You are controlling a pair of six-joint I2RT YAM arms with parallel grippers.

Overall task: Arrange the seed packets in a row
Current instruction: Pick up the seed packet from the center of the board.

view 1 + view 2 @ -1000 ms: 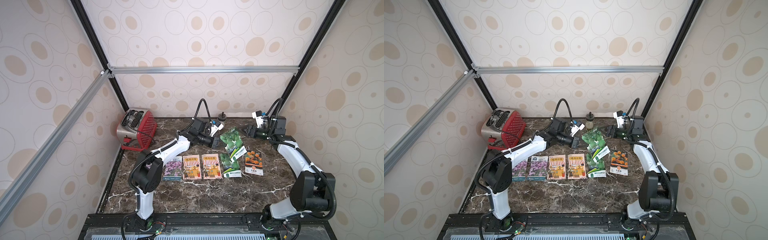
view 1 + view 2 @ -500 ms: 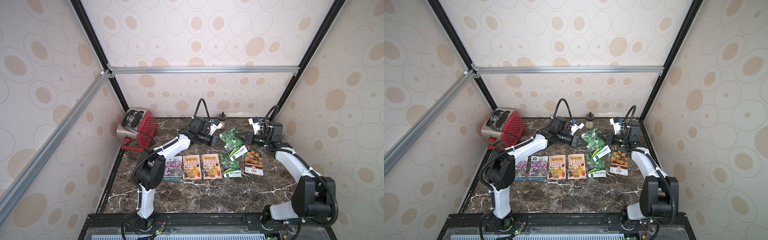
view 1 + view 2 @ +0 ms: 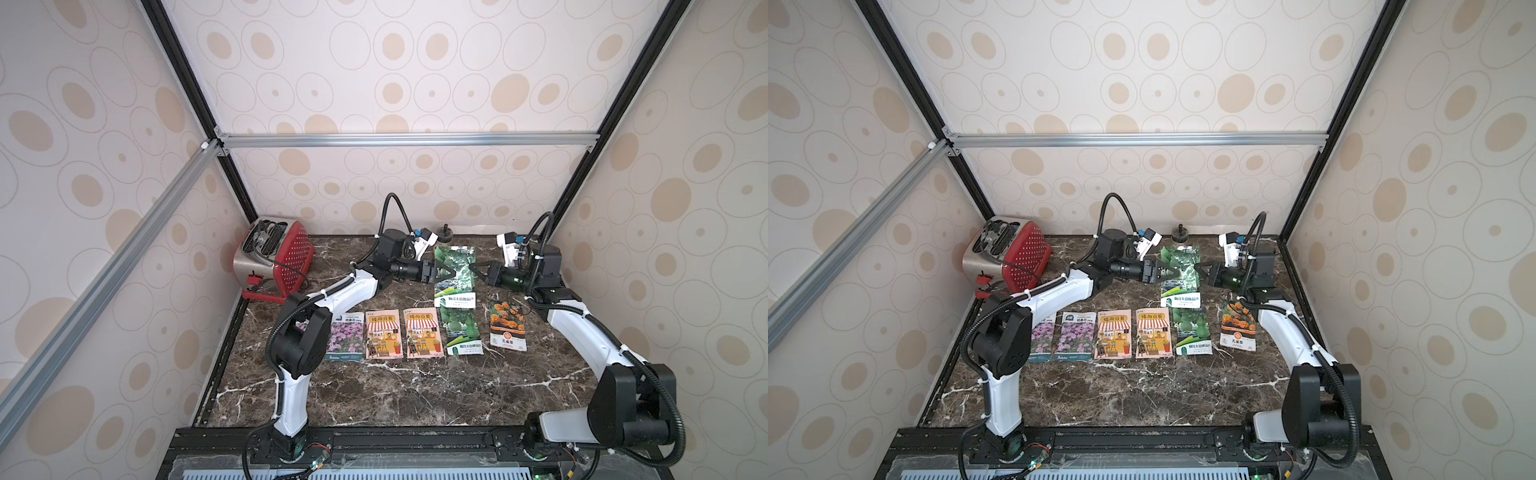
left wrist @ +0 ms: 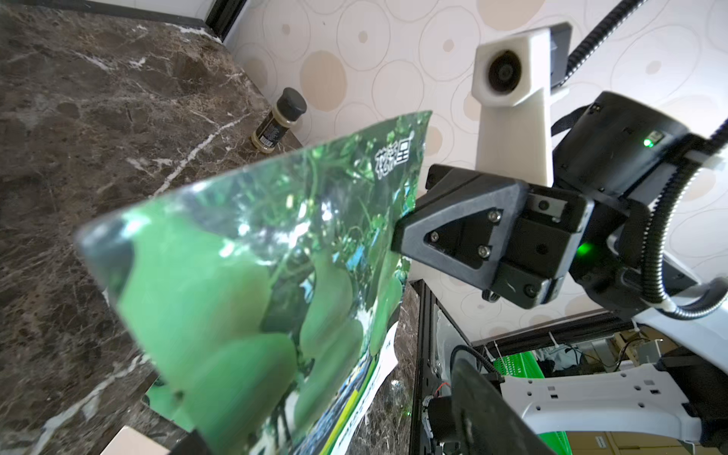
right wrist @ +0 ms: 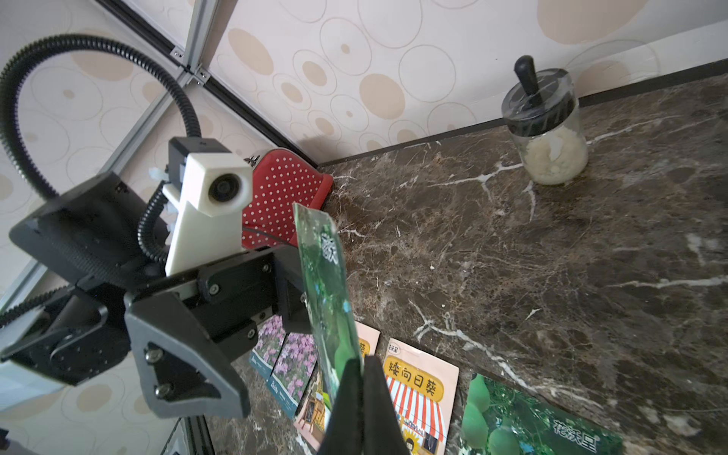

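Gripped the lifted green vegetable packet [image 3: 457, 255] by one side edge with the right gripper [image 3: 473, 268], jaws clamped together on it, well clear of the row. Had the left gripper [image 3: 450, 272] at the opposite edge with jaws apart, not pinching. Below, on the surface [image 3: 1142, 395], counted six more lying flat side by side: two purple-flower packets [image 3: 1076, 336], two shopfront packets [image 3: 1113, 334], a second green vegetable packet [image 3: 1192, 330] and the marigold packet [image 3: 1237, 326]. Judged the task nearly done: only the held one left to lay in line, probably at an end.
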